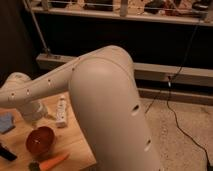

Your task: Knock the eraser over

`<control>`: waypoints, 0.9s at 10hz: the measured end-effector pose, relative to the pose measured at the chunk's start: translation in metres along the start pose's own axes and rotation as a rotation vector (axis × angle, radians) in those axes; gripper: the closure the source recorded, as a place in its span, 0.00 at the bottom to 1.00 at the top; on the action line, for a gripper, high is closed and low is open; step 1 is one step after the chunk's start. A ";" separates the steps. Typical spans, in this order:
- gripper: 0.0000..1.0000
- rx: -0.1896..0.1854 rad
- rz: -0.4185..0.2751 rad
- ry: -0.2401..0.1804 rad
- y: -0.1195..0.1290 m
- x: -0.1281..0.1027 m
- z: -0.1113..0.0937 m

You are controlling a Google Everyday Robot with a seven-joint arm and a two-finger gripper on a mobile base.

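- Presently the tool (pixel 41 116) hangs over the bench (pixel 75 145), higher than the eraser; this height is judged too high for a sideways push.
- The eraser (pixel 61 111), white and upright, stands just beside the tool; contact cannot be confirmed.
- Tool state: part open, not clenched.
- A red bowl (pixel 40 140) sits near the tool, toward the camera.

Matt plastic tool (pixel 39 114) over table (pixel 70 137) — smooth wood.
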 end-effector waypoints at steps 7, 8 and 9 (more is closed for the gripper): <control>0.48 0.012 -0.169 -0.003 0.075 0.005 0.008; 0.57 0.017 -0.201 -0.005 0.086 0.007 0.010; 0.68 0.021 -0.245 -0.008 0.104 0.012 0.013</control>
